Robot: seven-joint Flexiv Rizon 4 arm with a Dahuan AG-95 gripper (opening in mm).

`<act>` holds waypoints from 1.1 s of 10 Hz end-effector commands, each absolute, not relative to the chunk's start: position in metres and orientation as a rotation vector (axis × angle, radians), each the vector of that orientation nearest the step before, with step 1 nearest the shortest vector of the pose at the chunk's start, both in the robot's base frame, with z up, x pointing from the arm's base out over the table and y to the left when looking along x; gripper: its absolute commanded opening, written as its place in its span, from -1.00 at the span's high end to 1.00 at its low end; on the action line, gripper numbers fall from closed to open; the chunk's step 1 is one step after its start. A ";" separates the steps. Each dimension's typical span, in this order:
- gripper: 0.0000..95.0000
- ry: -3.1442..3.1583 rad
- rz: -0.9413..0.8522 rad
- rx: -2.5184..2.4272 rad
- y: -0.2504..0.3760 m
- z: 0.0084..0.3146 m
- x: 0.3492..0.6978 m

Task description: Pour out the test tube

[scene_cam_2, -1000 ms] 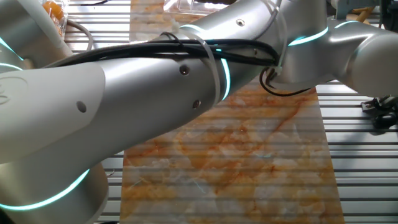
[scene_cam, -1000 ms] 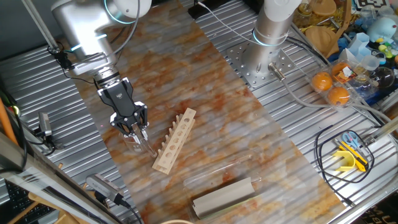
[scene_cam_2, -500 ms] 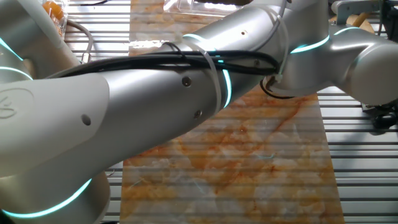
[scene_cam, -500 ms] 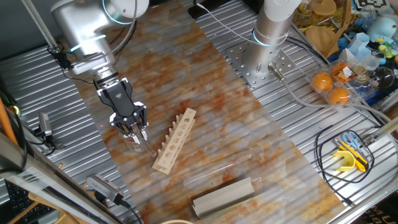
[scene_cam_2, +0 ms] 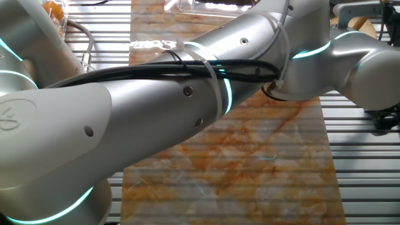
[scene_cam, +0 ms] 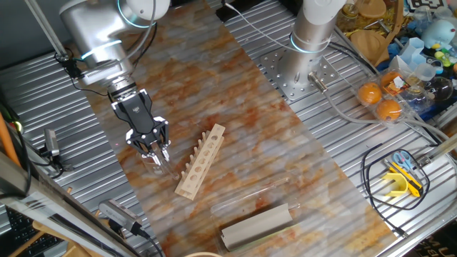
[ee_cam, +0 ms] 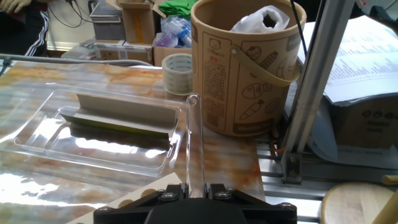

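Observation:
My gripper (scene_cam: 156, 150) hangs over the left part of the marbled mat, shut on the test tube (scene_cam: 168, 165), a thin clear glass tube that slants down and to the right from the fingers. In the hand view the test tube (ee_cam: 194, 140) runs straight out from between the black jaws of the gripper (ee_cam: 196, 185), its rounded end far from the hand. A faint squat glass beaker (scene_cam: 151, 161) stands right under the fingers. The other fixed view is filled by the arm (scene_cam_2: 187, 94); gripper and tube are hidden there.
A wooden tube rack (scene_cam: 201, 160) lies just right of the gripper. A clear tray and a grey block (scene_cam: 257, 225) lie nearer the front. Ahead of the hand are the clear tray (ee_cam: 37, 140), a paper bucket (ee_cam: 249, 68) and a tape roll (ee_cam: 177, 73).
The arm's upper links have shifted slightly in the other fixed view. The gripper and the tube stay where they were.

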State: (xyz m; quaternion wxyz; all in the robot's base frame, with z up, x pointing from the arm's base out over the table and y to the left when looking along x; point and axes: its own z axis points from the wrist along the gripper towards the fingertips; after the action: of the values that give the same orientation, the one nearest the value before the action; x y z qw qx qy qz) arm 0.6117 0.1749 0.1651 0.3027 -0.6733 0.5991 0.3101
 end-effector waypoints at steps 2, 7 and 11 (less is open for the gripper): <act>1.00 1.596 0.819 -1.772 0.178 0.163 0.612; 1.00 1.598 0.809 -1.771 0.181 0.159 0.613; 1.00 1.603 0.805 -1.763 0.185 0.154 0.614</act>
State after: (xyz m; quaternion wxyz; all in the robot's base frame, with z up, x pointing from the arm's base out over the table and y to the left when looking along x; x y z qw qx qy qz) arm 0.6139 0.1846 0.1536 0.3084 -0.6674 0.6059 0.3039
